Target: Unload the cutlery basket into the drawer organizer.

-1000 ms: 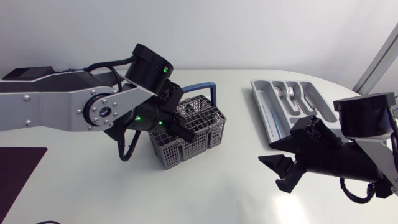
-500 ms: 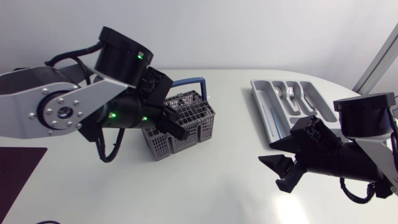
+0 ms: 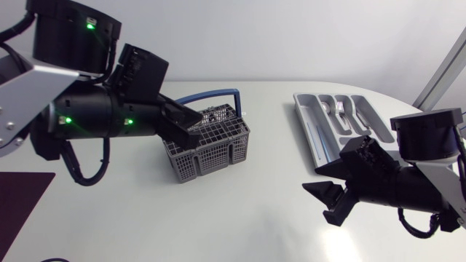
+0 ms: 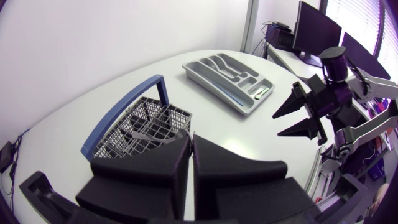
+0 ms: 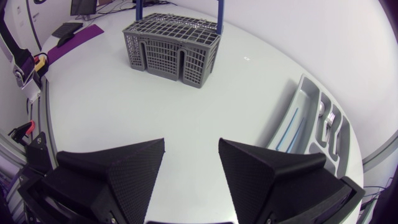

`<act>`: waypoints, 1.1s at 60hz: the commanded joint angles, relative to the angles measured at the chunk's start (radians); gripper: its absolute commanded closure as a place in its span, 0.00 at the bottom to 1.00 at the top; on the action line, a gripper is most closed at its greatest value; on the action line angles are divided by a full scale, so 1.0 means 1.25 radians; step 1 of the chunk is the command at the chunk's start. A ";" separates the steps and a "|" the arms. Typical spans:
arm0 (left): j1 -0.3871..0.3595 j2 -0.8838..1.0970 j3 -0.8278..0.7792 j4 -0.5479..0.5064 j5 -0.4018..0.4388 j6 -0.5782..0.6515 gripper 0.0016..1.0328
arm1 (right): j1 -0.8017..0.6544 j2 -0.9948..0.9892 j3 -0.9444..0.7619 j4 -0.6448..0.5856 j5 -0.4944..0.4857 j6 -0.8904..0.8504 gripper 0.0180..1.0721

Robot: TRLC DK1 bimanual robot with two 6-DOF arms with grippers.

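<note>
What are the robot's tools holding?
The right tool is open and empty. The left tool is shut by the basket; whether it pinches anything cannot be told.

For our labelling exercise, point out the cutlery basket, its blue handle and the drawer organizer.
cutlery basket (image 3: 212,159), head view, front mesh wall.
blue handle (image 3: 211,93), head view, top bar.
drawer organizer (image 3: 301,109), head view, long rim facing the basket.

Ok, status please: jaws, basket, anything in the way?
Left jaws shut, at cutlery basket rim. Right jaws open, near drawer organizer. Nothing between basket and organizer.
</note>
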 commanded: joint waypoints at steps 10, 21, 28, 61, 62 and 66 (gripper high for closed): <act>-0.014 -0.070 0.027 -0.014 0.086 0.056 0.94 | -0.024 -0.046 0.019 -0.006 -0.097 -0.049 0.39; -0.006 -0.010 0.078 -0.064 0.235 0.101 0.94 | -0.067 -0.087 0.038 -0.036 -0.222 -0.113 0.39; -0.001 0.035 0.100 -0.083 0.315 0.118 0.94 | -0.076 -0.102 0.047 -0.054 -0.277 -0.150 0.39; -0.097 0.186 0.195 -0.272 0.469 0.264 0.94 | 0.032 -0.123 0.061 -0.065 -0.337 -0.247 0.39; -0.099 0.188 0.199 -0.282 0.475 0.269 0.94 | 0.035 -0.123 0.062 -0.065 -0.336 -0.247 0.39; -0.109 0.197 0.212 -0.311 0.495 0.279 0.94 | 0.055 -0.123 0.063 -0.065 -0.331 -0.247 0.39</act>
